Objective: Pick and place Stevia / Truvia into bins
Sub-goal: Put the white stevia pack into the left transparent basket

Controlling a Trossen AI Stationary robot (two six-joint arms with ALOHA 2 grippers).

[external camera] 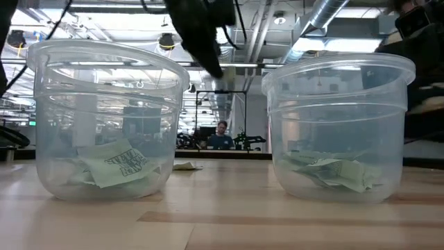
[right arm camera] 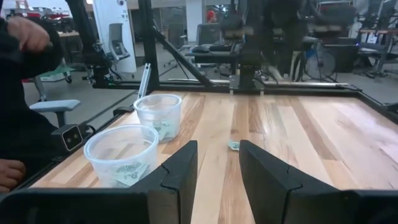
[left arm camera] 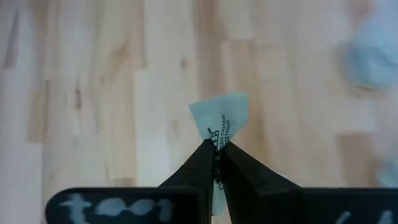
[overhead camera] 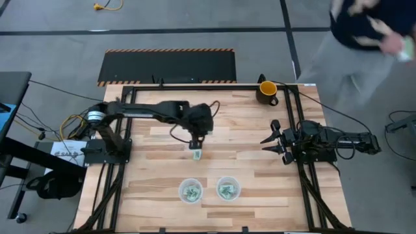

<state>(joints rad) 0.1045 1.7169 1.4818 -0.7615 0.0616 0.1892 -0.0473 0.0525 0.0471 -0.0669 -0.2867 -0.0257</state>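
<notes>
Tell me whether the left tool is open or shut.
Shut on a packet: the left tool has its fingers pinched together on the packet's edge, above the table.

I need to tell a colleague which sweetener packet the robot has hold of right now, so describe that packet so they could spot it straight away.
Start at the wooden table and follow the left arm out to its end effector, behind the two clear cups. The packet is the pale green one with dark print, pinched by one end between the shut fingers. Unlike the other packets, it is not lying in a cup or on the table.
</notes>
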